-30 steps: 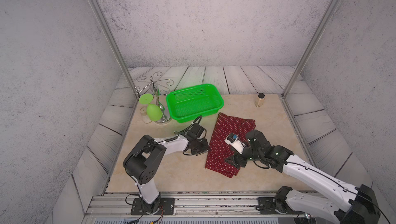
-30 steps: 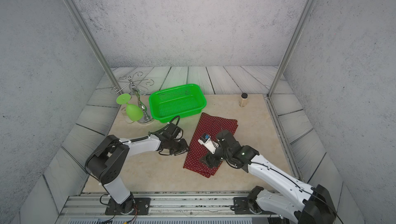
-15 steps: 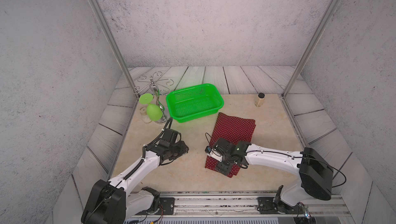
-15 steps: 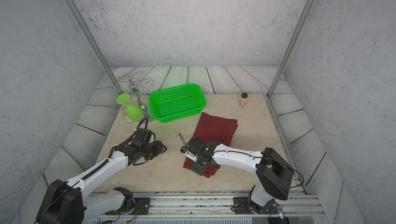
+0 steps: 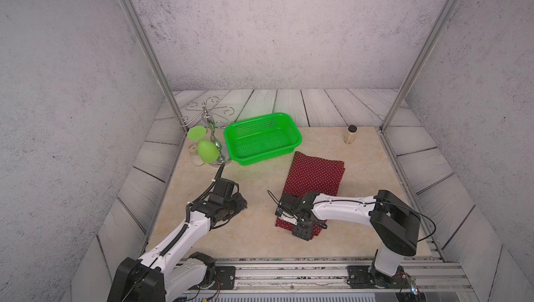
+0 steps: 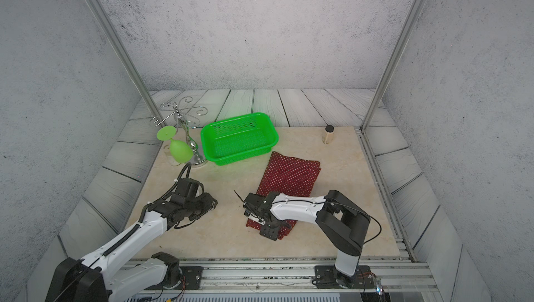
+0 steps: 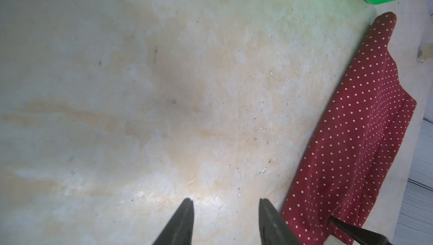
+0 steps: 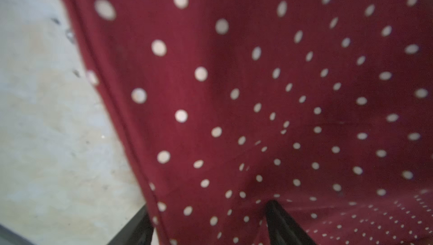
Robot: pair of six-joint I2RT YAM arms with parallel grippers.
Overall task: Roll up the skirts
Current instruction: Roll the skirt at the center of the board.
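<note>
Right wrist view — right gripper (image 8: 208,206) apart astride the skirt (image 8: 257,91) edge; left gripper (image 7: 225,200) apart above the table (image 7: 140,91).

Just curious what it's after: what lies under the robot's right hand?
The near end of the dark red polka-dot skirt, lying on the table. Fabric sits between the open fingers of the right hand. The skirt's edge beneath the hand is covered.

Background items, both top views:
green basket (image 5: 261,157) at frame centre; green wine glass (image 5: 207,151) hanging on wire rack (image 5: 207,117) left of it; spice jar (image 5: 351,136) to the right.
</note>
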